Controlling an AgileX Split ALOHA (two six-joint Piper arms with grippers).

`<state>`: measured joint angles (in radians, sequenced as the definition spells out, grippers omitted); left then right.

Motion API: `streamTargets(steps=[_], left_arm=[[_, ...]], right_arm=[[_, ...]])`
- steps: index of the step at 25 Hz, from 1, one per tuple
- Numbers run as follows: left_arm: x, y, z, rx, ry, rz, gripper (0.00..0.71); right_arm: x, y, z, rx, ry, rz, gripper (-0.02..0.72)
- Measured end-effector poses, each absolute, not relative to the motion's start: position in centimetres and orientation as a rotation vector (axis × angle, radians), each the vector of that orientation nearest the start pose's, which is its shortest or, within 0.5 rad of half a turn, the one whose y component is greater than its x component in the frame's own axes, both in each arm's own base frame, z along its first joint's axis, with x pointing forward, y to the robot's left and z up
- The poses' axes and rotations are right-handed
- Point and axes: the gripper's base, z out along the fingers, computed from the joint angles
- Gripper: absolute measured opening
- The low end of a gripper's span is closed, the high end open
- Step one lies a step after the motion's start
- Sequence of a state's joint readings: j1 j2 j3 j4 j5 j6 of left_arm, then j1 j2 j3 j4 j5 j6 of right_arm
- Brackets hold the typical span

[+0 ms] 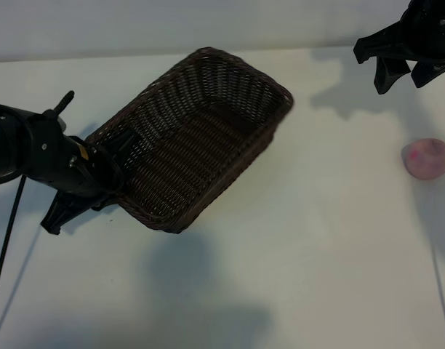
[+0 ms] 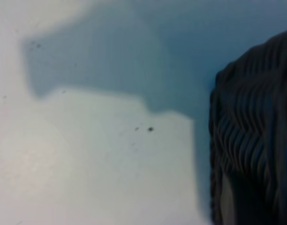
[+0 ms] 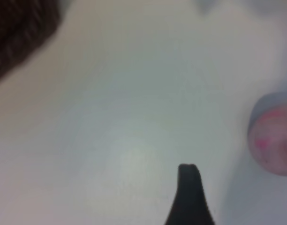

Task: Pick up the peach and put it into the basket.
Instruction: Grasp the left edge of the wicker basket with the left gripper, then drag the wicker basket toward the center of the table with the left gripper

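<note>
Both arms are matte black with chunky, angular housings. The left arm (image 1: 41,156) has a thin black cable (image 1: 6,247) trailing from it and a small orange-yellow mark near its wrist.

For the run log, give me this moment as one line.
left end effector: at basket rim, near end | right end effector: open, above table, empty | peach: on table, outside basket
</note>
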<state>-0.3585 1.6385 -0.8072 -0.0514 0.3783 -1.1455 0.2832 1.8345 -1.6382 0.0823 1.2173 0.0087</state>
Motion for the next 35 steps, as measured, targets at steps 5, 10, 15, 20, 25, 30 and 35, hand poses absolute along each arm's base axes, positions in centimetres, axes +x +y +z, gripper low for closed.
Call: streamTargets(steps=[5, 10, 15, 20, 25, 30, 35], left_arm=[[27.7, -10.6, 16.7, -1.124, 2.556, -0.472, 0.099], [27.8, -10.7, 16.7, -1.063, 2.558, -0.486, 0.098], [27.7, -10.8, 17.5, -1.011, 2.555, -0.532, 0.098], [27.4, -10.9, 19.1, -0.959, 2.516, -0.6, 0.097], [27.3, -10.8, 20.9, -0.935, 2.434, -0.67, 0.097], [27.4, -9.8, 21.9, -0.882, 2.412, -0.655, 0.097], [28.2, -9.0, 23.5, -0.658, 2.524, -0.561, 0.097]], right_arm=[[36.7, 11.4, 29.2, -0.37, 2.883, 0.168, 0.506], [36.7, 11.4, 29.2, -0.37, 2.883, 0.169, 0.506], [36.7, 11.4, 29.2, -0.37, 2.883, 0.169, 0.506], [36.7, 11.4, 29.2, -0.37, 2.883, 0.169, 0.506], [36.7, 11.4, 29.2, -0.37, 2.883, 0.169, 0.506], [36.7, 11.4, 29.2, -0.37, 2.883, 0.169, 0.506], [36.7, 11.4, 29.2, -0.369, 2.883, 0.172, 0.506]])
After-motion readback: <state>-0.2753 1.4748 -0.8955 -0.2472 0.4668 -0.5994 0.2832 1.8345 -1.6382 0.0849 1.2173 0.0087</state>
